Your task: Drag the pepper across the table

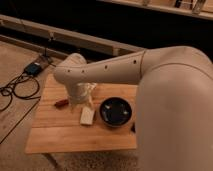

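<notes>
The pepper [61, 103] is a small dark-red chili lying on the left part of the light wooden table [75, 134]. My white arm reaches in from the right, bends above the table's back left, and comes down. The gripper [76, 102] sits at its lower end, just right of the pepper. The arm hides most of it. I cannot tell whether it touches the pepper.
A pale rectangular block [87, 116] lies right of the gripper. A black bowl [116, 111] stands right of the block, with a small dark object [133, 128] at the table's right edge. A white bottle [91, 90] is partly hidden behind the arm. Cables [20, 87] lie on the floor to the left.
</notes>
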Controlling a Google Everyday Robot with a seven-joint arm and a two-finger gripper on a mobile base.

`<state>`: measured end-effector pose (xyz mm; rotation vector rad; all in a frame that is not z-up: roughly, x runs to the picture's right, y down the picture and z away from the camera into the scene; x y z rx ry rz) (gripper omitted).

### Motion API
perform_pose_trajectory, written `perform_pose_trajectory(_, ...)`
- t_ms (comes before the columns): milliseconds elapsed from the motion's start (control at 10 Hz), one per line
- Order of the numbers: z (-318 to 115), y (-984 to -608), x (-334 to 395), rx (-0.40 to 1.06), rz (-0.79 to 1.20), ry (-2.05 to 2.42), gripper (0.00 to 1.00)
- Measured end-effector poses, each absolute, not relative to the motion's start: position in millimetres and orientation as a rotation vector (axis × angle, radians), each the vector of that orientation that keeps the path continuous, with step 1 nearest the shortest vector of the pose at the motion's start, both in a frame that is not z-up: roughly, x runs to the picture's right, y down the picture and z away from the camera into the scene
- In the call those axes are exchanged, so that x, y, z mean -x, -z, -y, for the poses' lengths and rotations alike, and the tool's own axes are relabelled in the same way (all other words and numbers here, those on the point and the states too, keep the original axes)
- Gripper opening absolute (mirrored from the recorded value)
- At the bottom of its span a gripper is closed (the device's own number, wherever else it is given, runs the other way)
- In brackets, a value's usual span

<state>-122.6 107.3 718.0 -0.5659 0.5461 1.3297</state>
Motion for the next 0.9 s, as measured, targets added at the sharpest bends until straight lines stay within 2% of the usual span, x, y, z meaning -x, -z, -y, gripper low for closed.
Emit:
perform_pose_trajectory(600, -128, -791, 208, 0.626, -0.529, -1.047, 0.65)
perform_pose_trajectory(900, -126, -819, 238, 0.681, -0.480, -0.769, 0.65)
